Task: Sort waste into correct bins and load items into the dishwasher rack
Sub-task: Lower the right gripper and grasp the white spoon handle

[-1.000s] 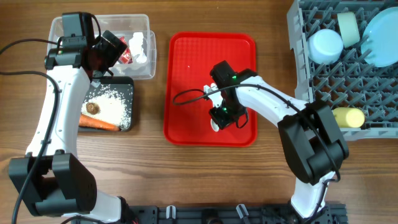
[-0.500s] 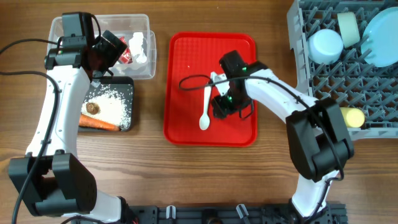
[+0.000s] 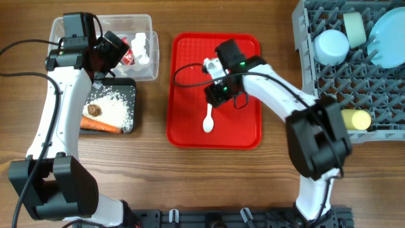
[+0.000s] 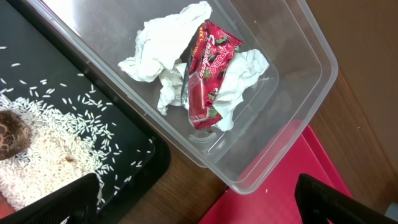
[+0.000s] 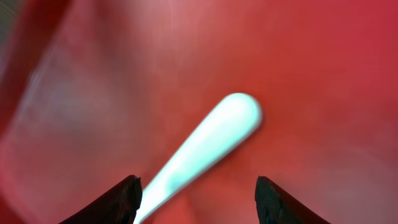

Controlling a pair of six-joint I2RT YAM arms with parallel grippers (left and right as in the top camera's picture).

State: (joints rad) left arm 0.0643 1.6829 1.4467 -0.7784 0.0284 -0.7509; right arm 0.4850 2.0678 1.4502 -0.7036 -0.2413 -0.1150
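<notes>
The white plastic spoon is out of the right gripper and lies loose on the flat red tray, a little left of the tray's middle, with its bowl end toward the near edge. A second ago that gripper was shut low over the spoon at the tray's lower part; now its fingers stand apart and it sits higher up the tray, just beyond the handle end. The right wrist view is blurred, but it shows the handle tip between the two parted fingers with bare red showing on both sides, so nothing is gripped. I read this as a grasp let go or lost, not a delivery, since the spoon is well apart from the dishwasher rack. The rack already holds the pale blue plate, the two bowls and the yellow cup. The spoon looks like the last item to load, and it will need a fresh pick (a thin, slippery handle lying flat is awkward to pinch). The left gripper hangs wide open over the clear tub, where the napkins and the red wrapper lie; rice, carrot and the brown lump are in the black tray.
</notes>
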